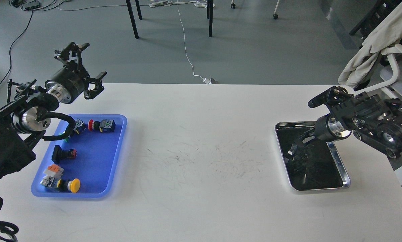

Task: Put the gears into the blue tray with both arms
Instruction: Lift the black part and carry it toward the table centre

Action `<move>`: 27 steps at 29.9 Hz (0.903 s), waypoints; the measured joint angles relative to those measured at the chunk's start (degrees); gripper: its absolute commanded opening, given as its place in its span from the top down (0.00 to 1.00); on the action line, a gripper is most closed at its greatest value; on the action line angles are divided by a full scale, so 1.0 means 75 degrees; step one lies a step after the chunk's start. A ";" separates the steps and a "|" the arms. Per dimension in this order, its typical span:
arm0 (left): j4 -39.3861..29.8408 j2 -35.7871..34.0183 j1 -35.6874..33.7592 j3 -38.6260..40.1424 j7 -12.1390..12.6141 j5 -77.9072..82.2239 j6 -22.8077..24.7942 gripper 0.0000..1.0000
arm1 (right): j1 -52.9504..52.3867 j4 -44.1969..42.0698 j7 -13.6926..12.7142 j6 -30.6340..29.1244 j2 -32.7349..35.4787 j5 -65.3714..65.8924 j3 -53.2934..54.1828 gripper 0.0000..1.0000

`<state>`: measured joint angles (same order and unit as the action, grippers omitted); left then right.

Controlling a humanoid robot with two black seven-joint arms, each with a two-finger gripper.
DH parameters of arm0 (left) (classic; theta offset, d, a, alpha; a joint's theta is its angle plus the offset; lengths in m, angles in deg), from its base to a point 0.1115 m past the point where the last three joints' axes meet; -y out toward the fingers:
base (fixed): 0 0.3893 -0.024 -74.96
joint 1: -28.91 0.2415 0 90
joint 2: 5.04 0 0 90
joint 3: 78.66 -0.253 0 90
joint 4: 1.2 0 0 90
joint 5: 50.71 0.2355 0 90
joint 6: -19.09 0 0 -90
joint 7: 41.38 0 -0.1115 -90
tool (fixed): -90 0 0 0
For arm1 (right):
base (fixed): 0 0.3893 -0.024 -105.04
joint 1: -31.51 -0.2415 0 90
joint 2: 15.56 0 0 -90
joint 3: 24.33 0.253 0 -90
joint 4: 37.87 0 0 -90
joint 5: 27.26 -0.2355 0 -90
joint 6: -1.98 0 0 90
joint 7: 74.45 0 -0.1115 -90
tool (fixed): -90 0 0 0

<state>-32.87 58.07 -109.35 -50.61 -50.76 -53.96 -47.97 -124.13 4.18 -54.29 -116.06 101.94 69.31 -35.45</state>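
The blue tray (96, 164) lies at the table's left and holds several colour-capped push-button switches (101, 125). My left gripper (86, 65) hangs above and behind the tray's far edge, open, with nothing between its spread fingers. My right gripper (295, 148) reaches down and to the left into the silver metal tray (346, 178) at the right. It is dark against the tray's dark mirror-like floor, so its fingers cannot be told apart. No gears can be made out in the reflections there, and none show in the blue tray.
A white chair (394, 64) with a beige cloth draped over it stands just off the table's right far corner. Table legs and cables are on the floor behind. The white tabletop (201, 158) between the two trays is scuffed.
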 measured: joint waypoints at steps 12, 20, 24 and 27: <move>0.0017 -0.0018 0.0002 -0.0036 0.0008 0.0012 0.0000 0.01 | -0.0887 0.0033 -0.0036 0.0006 -0.0531 -0.0597 0.0120 0.99; 0.0016 -0.0258 -0.0001 -0.0080 0.0008 0.0012 0.0000 0.01 | -0.1134 0.0370 -0.0211 0.0006 -0.1349 -0.0734 0.0911 0.99; 0.0015 -0.0311 -0.0011 -0.0084 0.0016 0.0012 0.0009 0.01 | -0.1138 0.0431 -0.0274 0.0321 -0.1800 -0.0734 0.0991 0.99; 0.0015 -0.0393 -0.0013 -0.0084 0.0018 0.0012 0.0017 0.01 | -0.1138 0.0512 -0.0265 0.0798 -0.2129 -0.0735 0.0999 0.99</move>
<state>-32.75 55.12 -109.44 -51.24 -50.62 -53.87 -47.85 -132.67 8.02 -56.28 -110.07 85.98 63.80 -27.96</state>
